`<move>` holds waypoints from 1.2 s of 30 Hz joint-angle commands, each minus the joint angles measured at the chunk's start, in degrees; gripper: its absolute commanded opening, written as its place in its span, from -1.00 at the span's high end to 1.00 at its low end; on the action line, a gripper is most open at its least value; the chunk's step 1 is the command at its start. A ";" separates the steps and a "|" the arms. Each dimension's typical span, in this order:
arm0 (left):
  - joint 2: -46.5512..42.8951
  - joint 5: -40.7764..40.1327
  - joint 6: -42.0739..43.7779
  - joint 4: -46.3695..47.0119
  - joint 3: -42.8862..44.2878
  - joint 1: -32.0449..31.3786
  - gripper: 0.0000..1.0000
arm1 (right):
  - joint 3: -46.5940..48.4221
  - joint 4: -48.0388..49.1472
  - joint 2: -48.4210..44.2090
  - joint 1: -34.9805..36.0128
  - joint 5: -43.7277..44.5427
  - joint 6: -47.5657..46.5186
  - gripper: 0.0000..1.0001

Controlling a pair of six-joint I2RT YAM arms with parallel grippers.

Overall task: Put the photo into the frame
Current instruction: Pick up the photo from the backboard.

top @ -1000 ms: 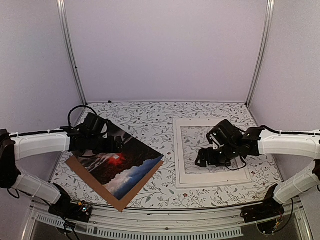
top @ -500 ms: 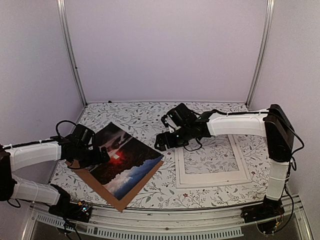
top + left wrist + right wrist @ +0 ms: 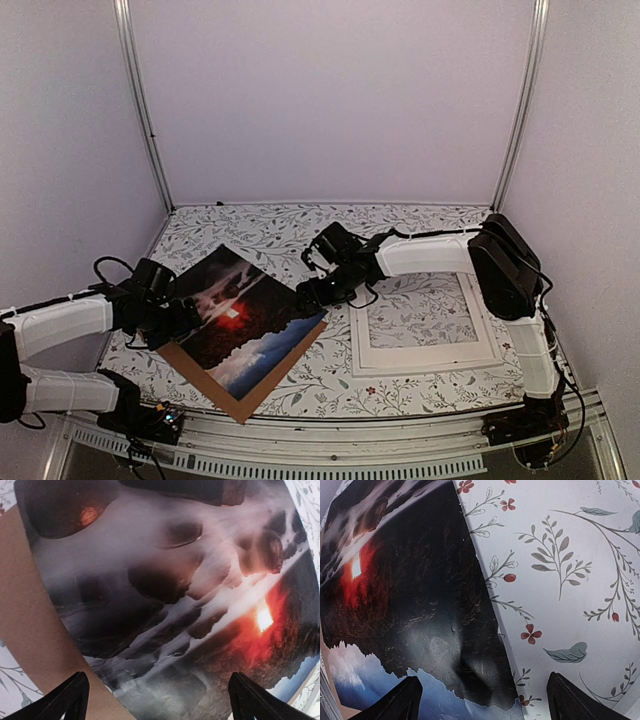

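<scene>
Left hand (image 3: 178, 314), fingers spread wide and gripping nothing, hung over the left edge of the photo (image 3: 245, 315). Right hand (image 3: 312, 292), equally wide and holding nothing, hung over the photo's right edge, its arm reaching across the floral desk (image 3: 290, 235). Photo lay skewed on a brown backing board (image 3: 243, 405), whose margin showed along the near sides. White frame (image 3: 428, 362) lay flat to the right, apart from the photo, with the right arm crossing above its far left corner.
</scene>
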 commanded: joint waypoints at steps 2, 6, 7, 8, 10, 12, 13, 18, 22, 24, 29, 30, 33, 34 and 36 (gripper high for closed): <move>-2.60 2.73 -3.47 2.31 -3.72 4.04 -0.99 | 1.29 -1.39 1.81 0.35 -2.60 -0.43 -0.78; -4.03 5.24 -3.90 4.54 -6.36 6.13 -0.99 | 1.31 -1.15 1.99 0.35 -3.26 -0.47 -0.74; -4.19 6.49 -3.92 5.21 -6.94 6.60 -1.00 | 1.25 -1.01 2.07 0.35 -3.46 -0.44 -0.73; -4.22 7.88 -3.90 5.95 -7.69 7.04 -0.99 | 1.24 -0.92 2.22 0.35 -3.82 -0.43 -0.71; -4.19 10.18 -4.19 7.93 -8.88 7.78 -0.97 | 1.18 -0.74 2.49 0.35 -4.34 -0.27 -0.69; -3.89 12.37 -4.87 9.77 -9.96 8.27 -0.95 | 0.76 -0.38 2.41 0.35 -4.66 0.08 -0.67; -3.80 13.50 -5.32 10.69 -10.50 8.42 -0.95 | 0.58 -0.22 2.37 0.35 -4.71 0.16 -0.66; -3.14 16.45 -6.34 15.61 -11.53 8.65 -0.87 | -0.91 0.61 1.73 0.37 -5.88 1.07 -0.60; -1.98 16.98 -6.24 18.06 -10.81 8.78 -0.82 | -3.26 1.47 0.53 0.35 -6.48 2.36 -0.52; -1.12 17.46 -6.24 19.43 -10.68 8.99 -0.80 | -4.54 1.92 -0.11 0.37 -6.99 3.28 -0.48; 0.33 18.41 -6.58 23.00 -10.80 9.53 -0.71 | -7.67 3.56 -2.29 0.31 -7.10 5.50 -0.40; 0.38 18.51 -6.61 23.86 -10.92 9.63 -0.68 | -8.15 3.82 -2.65 0.37 -7.29 5.64 -0.39; 0.45 18.69 -6.43 25.74 -11.18 10.12 -0.57 | -9.00 4.19 -2.91 0.35 -7.84 6.01 -0.36; 0.37 18.85 -6.35 26.30 -11.33 10.25 -0.53 | -9.22 4.19 -2.98 0.35 -7.82 6.06 -0.35; 0.08 19.33 -6.33 27.17 -11.80 10.61 -0.44 | -9.47 4.14 -2.78 0.35 -7.84 6.07 -0.33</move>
